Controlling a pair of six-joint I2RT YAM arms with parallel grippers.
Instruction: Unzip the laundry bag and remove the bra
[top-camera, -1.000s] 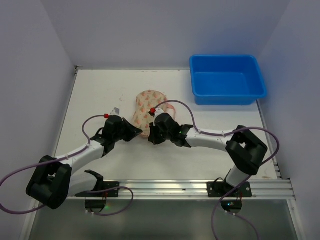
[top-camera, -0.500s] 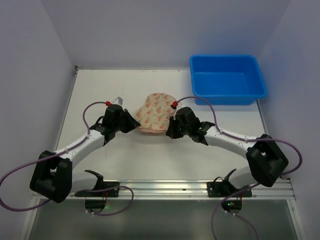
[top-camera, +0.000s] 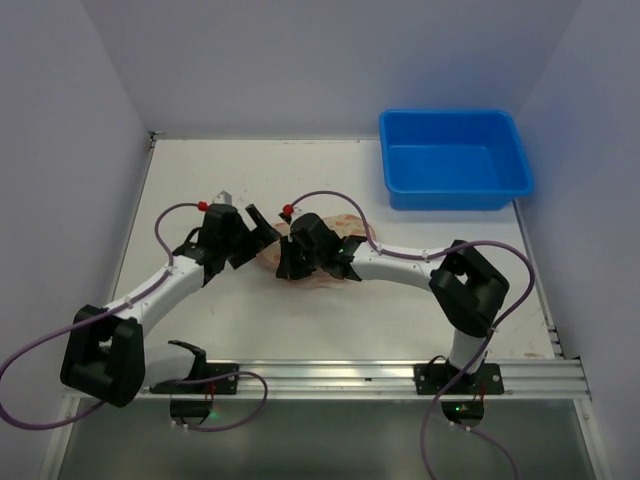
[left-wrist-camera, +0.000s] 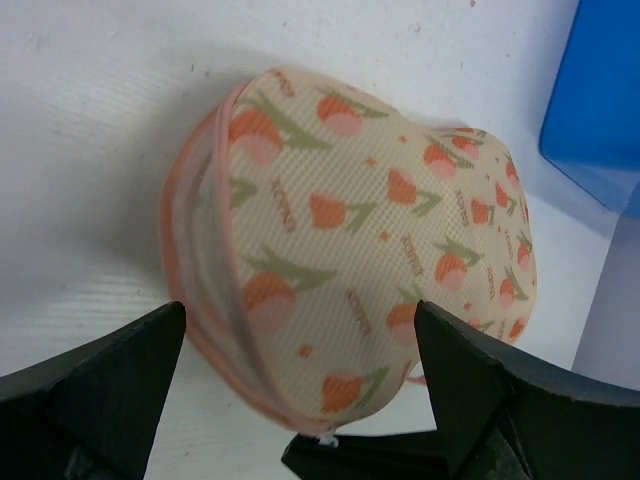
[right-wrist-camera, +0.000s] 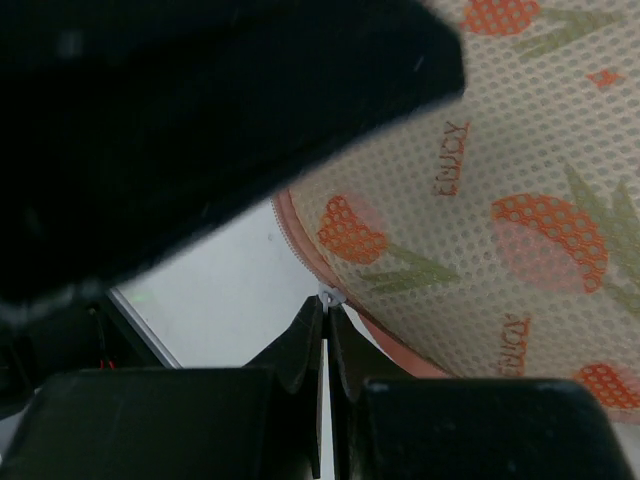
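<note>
The laundry bag (left-wrist-camera: 370, 230), cream mesh with orange tulip print and pink trim, lies on the white table between both arms. My left gripper (left-wrist-camera: 300, 312) stands open, its fingers on either side of the bag's near end without pressing it. In the top view the left gripper (top-camera: 262, 228) is at the bag's (top-camera: 266, 256) left end, and the right gripper (top-camera: 285, 262) covers its middle. My right gripper (right-wrist-camera: 325, 305) is shut on the small white zipper pull (right-wrist-camera: 328, 296) at the bag's (right-wrist-camera: 500, 180) pink edge. The bra is hidden.
A blue plastic tub (top-camera: 455, 160) stands at the back right and shows in the corner of the left wrist view as the tub (left-wrist-camera: 600, 110). The left arm fills the upper left of the right wrist view as a black mass (right-wrist-camera: 200, 120). A metal rail (top-camera: 330, 375) runs along the near edge.
My left gripper has gone from shut to wide open. The right gripper has swung from the bag's right end back to the left, still pinching the pull.
</note>
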